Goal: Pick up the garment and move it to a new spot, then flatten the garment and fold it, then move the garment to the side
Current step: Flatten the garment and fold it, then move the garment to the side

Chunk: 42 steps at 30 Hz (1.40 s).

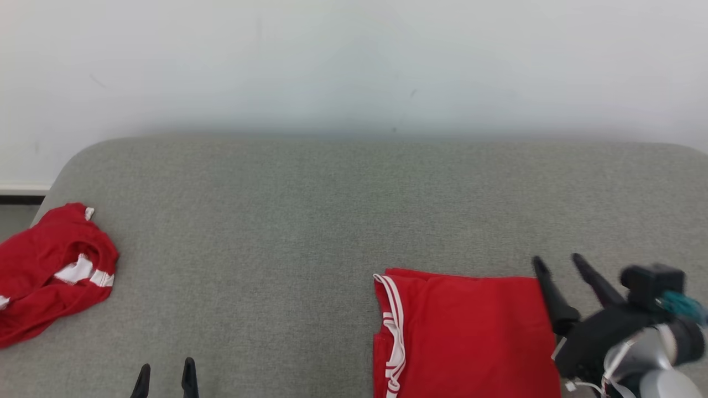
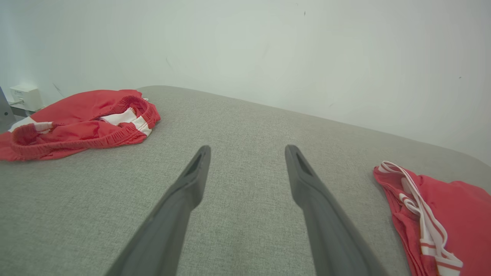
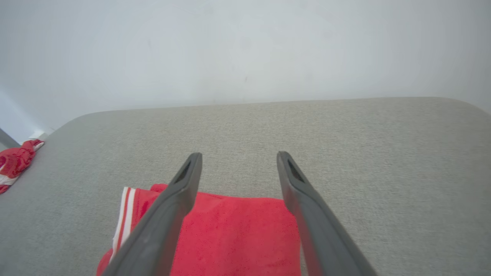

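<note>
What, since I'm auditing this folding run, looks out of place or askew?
The crumpled red shorts at the left edge of the grey padded surface lie bunched, waistband gaping, unfolded. The folded red garment at the right lies flat, its edges roughly square.

Your head camera looks down onto the grey tabletop (image 1: 310, 221) and white wall (image 1: 354, 55), your left wrist camera low over the tabletop, your right wrist camera close above the folded red garment (image 3: 234, 237), all three sharing that garment and the crumpled one (image 1: 50, 271).
</note>
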{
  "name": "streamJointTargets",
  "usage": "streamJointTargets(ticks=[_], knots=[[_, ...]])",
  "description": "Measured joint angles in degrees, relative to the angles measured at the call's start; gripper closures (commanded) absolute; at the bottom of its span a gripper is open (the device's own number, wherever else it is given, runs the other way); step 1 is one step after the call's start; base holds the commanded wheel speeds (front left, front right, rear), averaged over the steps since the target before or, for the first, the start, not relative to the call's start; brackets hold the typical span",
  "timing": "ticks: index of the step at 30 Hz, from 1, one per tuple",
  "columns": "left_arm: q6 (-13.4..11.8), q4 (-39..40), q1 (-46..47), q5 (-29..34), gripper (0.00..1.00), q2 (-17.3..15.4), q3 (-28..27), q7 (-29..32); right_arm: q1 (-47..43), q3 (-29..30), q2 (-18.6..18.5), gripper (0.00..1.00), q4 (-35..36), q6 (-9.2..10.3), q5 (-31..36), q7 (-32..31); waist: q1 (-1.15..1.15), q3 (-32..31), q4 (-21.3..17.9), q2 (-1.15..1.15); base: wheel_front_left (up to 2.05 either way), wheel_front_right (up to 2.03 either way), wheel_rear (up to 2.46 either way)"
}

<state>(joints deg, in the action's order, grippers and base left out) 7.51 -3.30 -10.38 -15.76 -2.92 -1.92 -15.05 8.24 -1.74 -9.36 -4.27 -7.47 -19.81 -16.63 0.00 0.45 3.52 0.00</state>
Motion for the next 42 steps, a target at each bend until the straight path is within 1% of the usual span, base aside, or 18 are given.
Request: streamJointTargets(ticks=[4, 9, 13, 17, 21, 28, 42], knots=[[0.00, -0.36, -0.01, -0.01, 0.00, -0.01, -0.54, 0.00, -4.17, 3.00, -0.24, 0.00, 0.80, 0.00, 2.58, 7.99, 0.00, -1.06, -1.07, 0.00, 0.00, 0.00, 0.00], [0.00, -0.96, -0.12, -0.04, 0.00, -0.01, -0.66, 0.00, -9.24, 5.64, -0.10, 0.00, 0.76, 0.00, 6.28, 15.82, 0.00, -2.38, -2.02, 0.00, 0.00, 0.00, 0.00], [0.00, -1.41, -0.35, -0.38, 0.00, -0.01, -0.74, 0.00, -12.50, 5.72, -0.24, 0.00, 0.18, 0.00, 7.30, 20.82, 0.00, -3.20, -2.55, 0.00, 0.00, 0.00, 0.00], [0.00, -1.96, -1.07, -0.38, 0.00, -0.01, -0.96, 0.00, -15.05, 3.91, -0.57, 0.00, -0.31, -0.01, 8.15, 24.34, 0.00, -3.84, -3.00, 0.00, 0.00, 0.00, 0.00], [0.00, -2.55, -1.26, -0.38, 0.00, -0.01, -1.19, 0.00, -16.52, 1.98, -1.43, 0.00, -1.97, -0.01, 8.05, 25.12, 0.00, -4.41, -3.38, 0.00, 0.00, 0.00, 0.00], [0.00, -3.76, -1.43, -0.46, 0.00, -0.01, -1.69, 0.00, -16.80, 0.11, -1.46, 0.00, -3.47, -0.01, 7.27, 25.93, 0.00, -5.20, -3.87, 0.00, 0.00, 0.00, 0.00], [0.00, -4.19, -0.43, -0.70, 0.00, -0.01, -1.96, 0.00, -16.72, -0.24, -1.24, 0.00, -2.79, 0.00, 6.80, 25.82, 0.00, -5.01, -3.69, 0.00, 0.00, 0.00, 0.00]])
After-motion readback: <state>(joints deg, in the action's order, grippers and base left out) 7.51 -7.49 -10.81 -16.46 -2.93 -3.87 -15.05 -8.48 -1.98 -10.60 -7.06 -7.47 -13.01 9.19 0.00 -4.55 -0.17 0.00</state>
